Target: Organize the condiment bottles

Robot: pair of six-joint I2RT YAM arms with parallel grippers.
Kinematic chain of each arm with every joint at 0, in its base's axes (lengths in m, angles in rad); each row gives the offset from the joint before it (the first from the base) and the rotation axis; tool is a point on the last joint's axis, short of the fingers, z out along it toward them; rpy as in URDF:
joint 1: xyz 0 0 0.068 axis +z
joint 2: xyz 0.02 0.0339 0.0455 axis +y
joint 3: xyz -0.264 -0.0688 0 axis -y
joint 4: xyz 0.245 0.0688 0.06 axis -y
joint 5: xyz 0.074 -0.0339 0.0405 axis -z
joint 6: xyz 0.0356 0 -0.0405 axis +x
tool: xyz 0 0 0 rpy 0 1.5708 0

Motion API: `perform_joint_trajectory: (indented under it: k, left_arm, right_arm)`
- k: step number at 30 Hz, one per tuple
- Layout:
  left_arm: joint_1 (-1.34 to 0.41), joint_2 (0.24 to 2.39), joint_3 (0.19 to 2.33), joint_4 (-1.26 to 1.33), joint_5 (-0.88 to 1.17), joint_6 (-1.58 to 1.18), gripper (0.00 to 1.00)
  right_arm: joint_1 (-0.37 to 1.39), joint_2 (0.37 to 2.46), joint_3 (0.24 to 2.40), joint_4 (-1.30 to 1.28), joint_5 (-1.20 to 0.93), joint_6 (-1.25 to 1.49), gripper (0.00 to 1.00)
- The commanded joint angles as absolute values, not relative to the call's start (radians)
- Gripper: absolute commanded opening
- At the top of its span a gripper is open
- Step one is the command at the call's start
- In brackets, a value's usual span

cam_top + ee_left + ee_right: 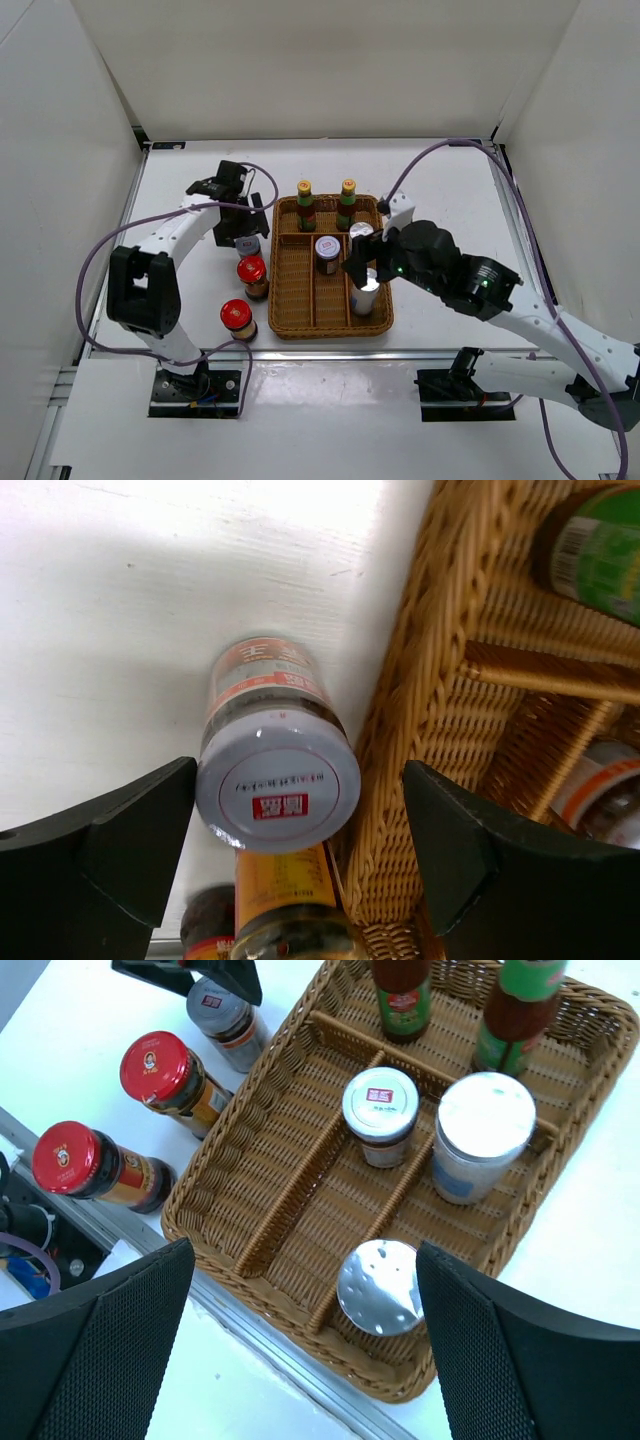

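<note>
The brown wicker tray [283, 300] holds two dark green yellow-capped bottles [306, 206] [347, 204] in its back compartment, a grey-lidded jar [327, 252] in the middle and two silver-topped cylinders [361, 233] [365, 291] on the right. My right gripper [360, 266] is open above the nearer cylinder [380, 1287], which stands untouched. My left gripper [240, 226] is open, straddling a second grey-lidded jar [278, 785] on the table against the tray's left wall; its right finger [470, 860] hangs over the wicker. Two red-lidded jars [251, 272] [237, 317] stand left of the tray.
The tray's left front compartment [270, 1150] has nothing in it. The table's near edge [330, 352] runs just in front of the tray. White walls enclose the table at the back and sides. Cables trail from both arms.
</note>
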State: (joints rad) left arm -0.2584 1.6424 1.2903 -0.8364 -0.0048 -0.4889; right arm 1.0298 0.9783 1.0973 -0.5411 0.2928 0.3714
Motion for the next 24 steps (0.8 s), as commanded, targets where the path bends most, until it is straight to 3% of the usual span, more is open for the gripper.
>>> perform_joint_trajectory:
  k: [1,7,10,11,14,20,24]
  left_arm:
    - [-0.284,1.652,1.324,-0.838,-0.075,-0.497,0.93]
    - [-0.293,1.675,1.313,-0.838,-0.150,-0.477,0.75]
    - [-0.293,1.657,1.313,-0.838,-0.159,-0.466,0.47]
    - [-0.293,1.648,1.313,-0.838,-0.160,-0.456,0.33]
    - [-0.293,1.585,1.373,-0.865,-0.190,-0.446,0.11]
    - [-0.350,1.402,1.551,-0.980,-0.285,-0.403,0.11]
    - [-0.426,1.352,1.672,-1.031,-0.235,-0.394,0.11]
  right_arm:
    - [1.032,0.940,1.094,-0.583,0.334,0.390,0.94]
    - [1.032,0.931,1.075,-0.612,0.368,0.390,0.95]
    - [1.032,0.931,1.075,-0.612,0.379,0.390,0.95]
    - [1.032,0.931,1.075,-0.621,0.379,0.390,0.95]
    - [1.032,0.931,1.075,-0.630,0.388,0.390,0.95]
    - [1.032,0.913,1.055,-0.650,0.406,0.399,0.95]
    - [1.032,0.904,1.045,-0.669,0.462,0.452,0.95]
